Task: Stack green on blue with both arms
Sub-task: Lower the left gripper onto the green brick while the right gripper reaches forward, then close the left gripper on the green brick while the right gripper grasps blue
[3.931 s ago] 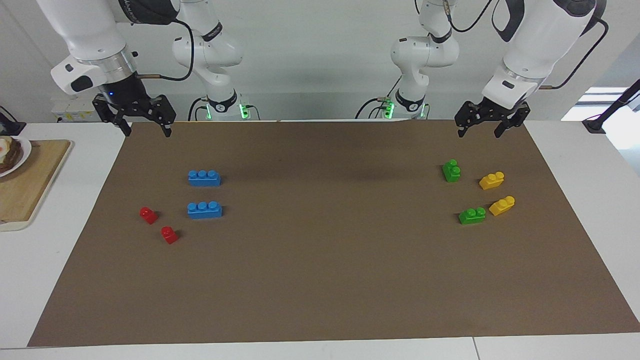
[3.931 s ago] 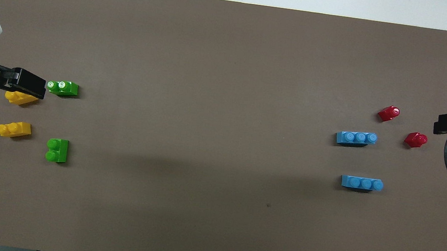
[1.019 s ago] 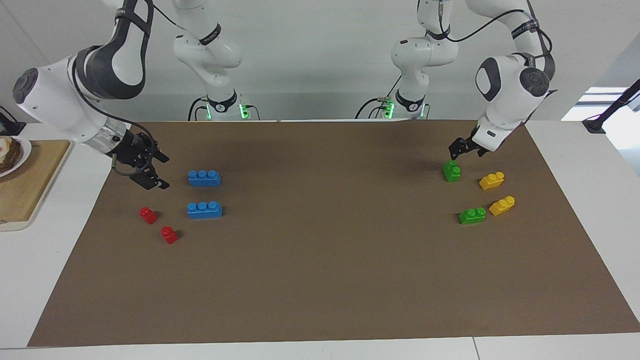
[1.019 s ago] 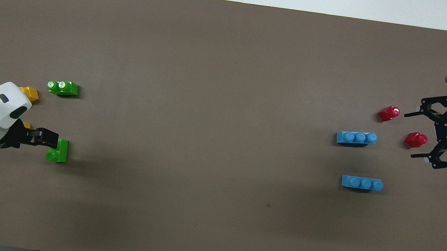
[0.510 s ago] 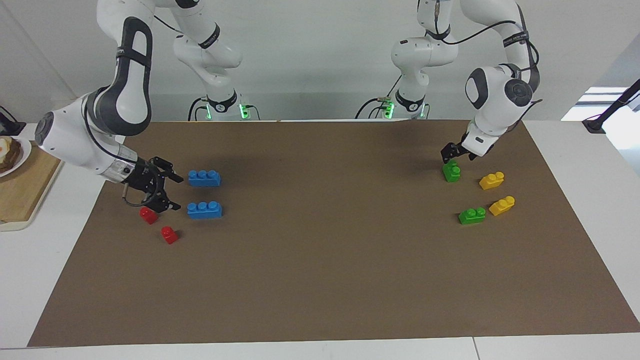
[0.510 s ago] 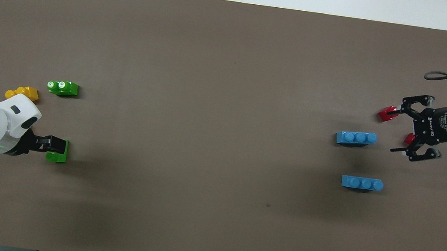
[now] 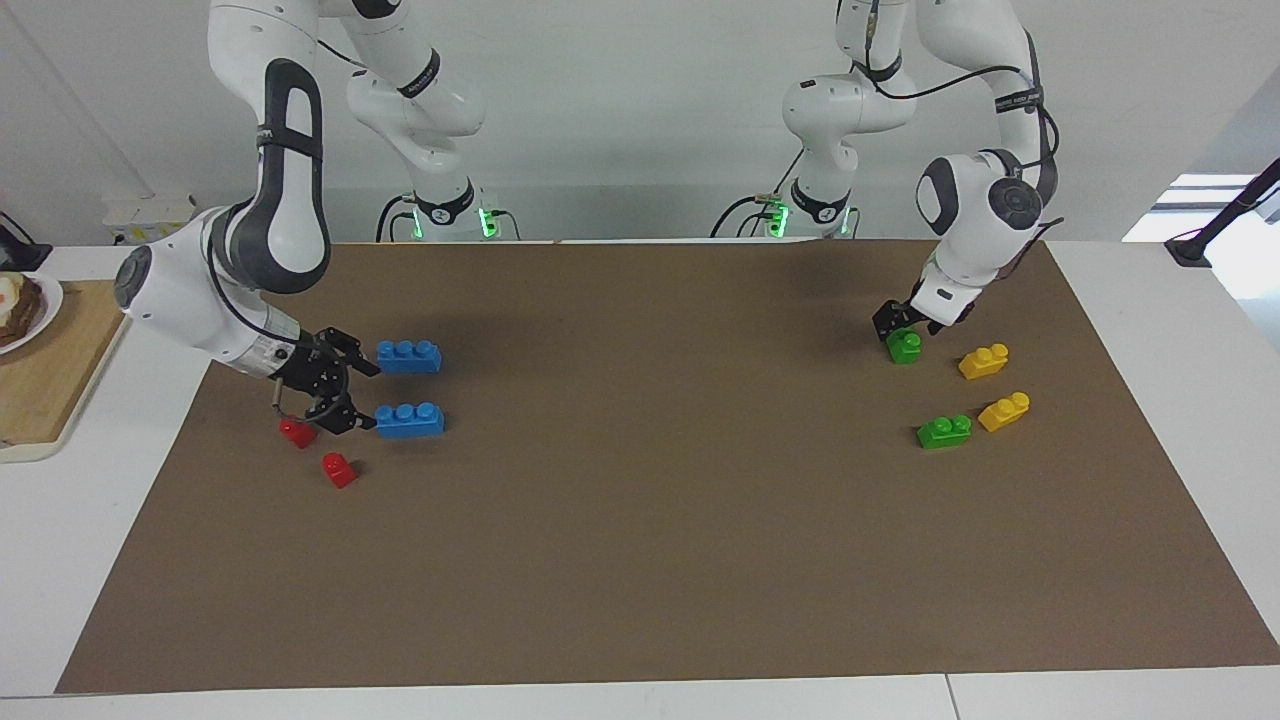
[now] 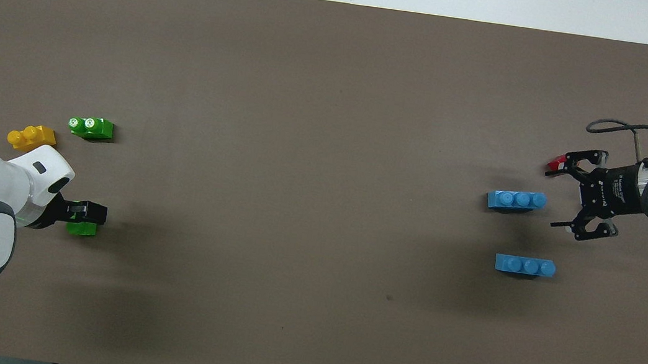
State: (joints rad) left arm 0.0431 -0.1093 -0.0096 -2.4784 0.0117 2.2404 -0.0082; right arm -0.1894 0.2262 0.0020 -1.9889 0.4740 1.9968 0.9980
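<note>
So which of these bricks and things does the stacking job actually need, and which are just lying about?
In the job:
- green bricks
- blue bricks
- left gripper, open, low over a green brick
- right gripper, open, beside the blue bricks

Just lying about:
- yellow bricks
- red bricks
- wooden board
- plate of food

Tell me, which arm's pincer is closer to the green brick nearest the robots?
Left. The left pincer hangs open right over that green brick; the right pincer is open beside the blue bricks.
</note>
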